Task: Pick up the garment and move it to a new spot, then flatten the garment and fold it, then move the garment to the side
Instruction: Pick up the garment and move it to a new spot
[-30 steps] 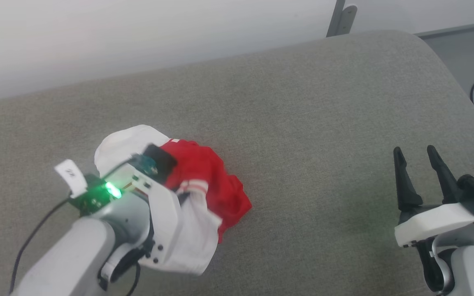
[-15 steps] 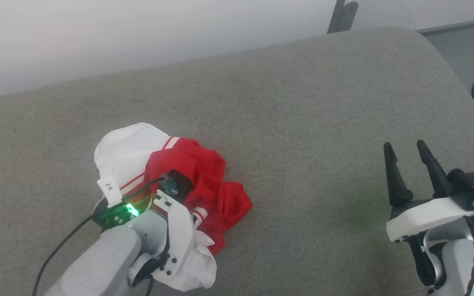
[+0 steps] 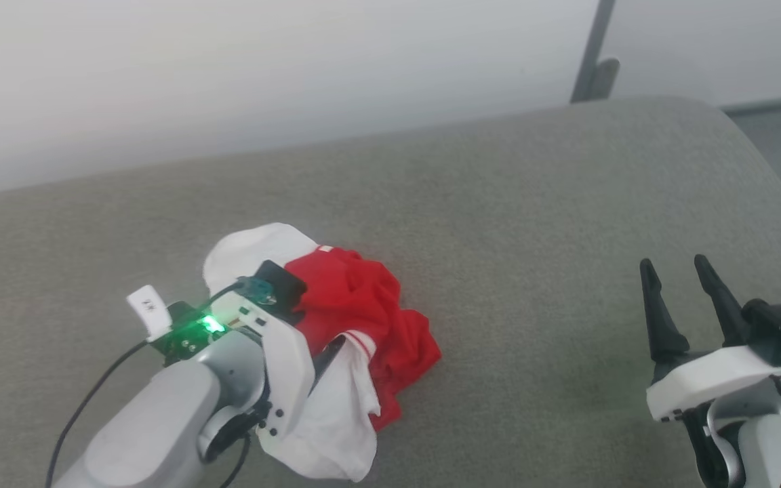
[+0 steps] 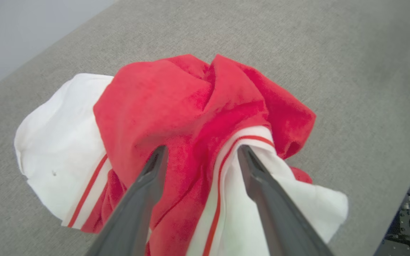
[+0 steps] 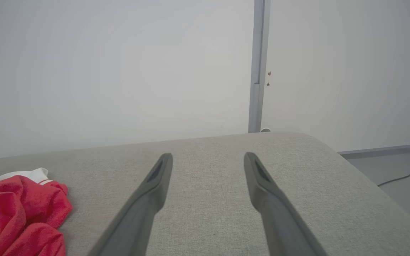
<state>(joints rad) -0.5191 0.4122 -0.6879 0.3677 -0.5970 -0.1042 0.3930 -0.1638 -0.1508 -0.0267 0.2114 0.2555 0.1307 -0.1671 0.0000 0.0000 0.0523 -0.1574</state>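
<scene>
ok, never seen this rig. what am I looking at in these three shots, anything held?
A wheeled robot with two arms. One shot is from its head camera, looking down; the other two are from wrist cameras, each looking along that arm's jaws. A crumpled red jersey-style shirt with white sleeves lies heaped on a grey fabric-covered surface. The left jaws stand open over it, dark fingers spread above the cloth; whether they touch it is unclear. The right jaws, fingers apart, are open over the surface to the shirt's side. Nothing is held.
</scene>
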